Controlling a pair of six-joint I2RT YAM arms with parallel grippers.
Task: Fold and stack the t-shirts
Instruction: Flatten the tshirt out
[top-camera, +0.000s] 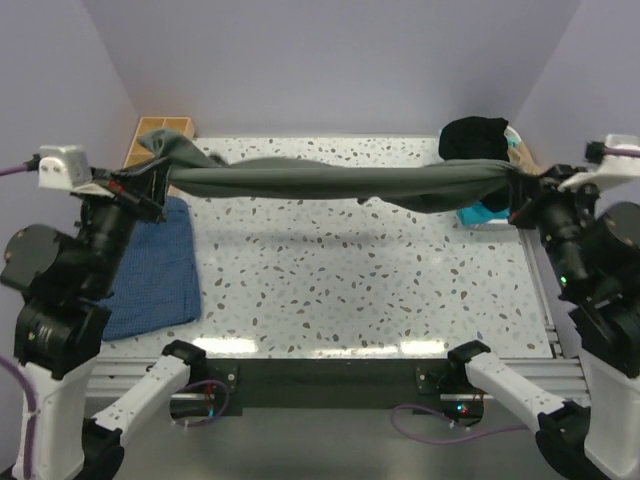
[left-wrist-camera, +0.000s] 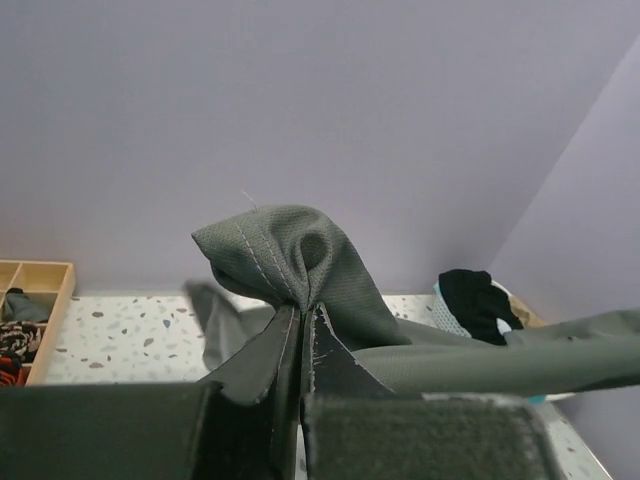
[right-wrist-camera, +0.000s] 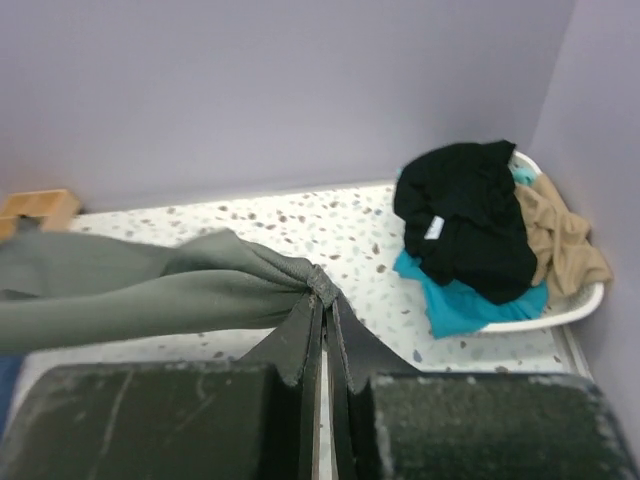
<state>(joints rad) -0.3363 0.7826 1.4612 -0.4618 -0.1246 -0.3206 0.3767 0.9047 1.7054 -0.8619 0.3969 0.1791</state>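
A dark charcoal-grey t-shirt (top-camera: 330, 183) hangs stretched in the air across the back of the table. My left gripper (top-camera: 160, 185) is shut on its left end, where the cloth bunches above the fingertips in the left wrist view (left-wrist-camera: 285, 262). My right gripper (top-camera: 518, 195) is shut on its right end (right-wrist-camera: 200, 290). A black t-shirt (right-wrist-camera: 465, 215), a teal one (right-wrist-camera: 465, 305) and a tan one (right-wrist-camera: 560, 240) lie heaped in a white basket (right-wrist-camera: 580, 305) at the back right. A folded blue shirt (top-camera: 155, 265) lies flat on the left.
A wooden compartment tray (top-camera: 155, 135) with small items sits at the back left corner. Purple walls enclose the speckled table (top-camera: 350, 290) on three sides. The black mounting rail (top-camera: 330, 380) runs along the near edge.
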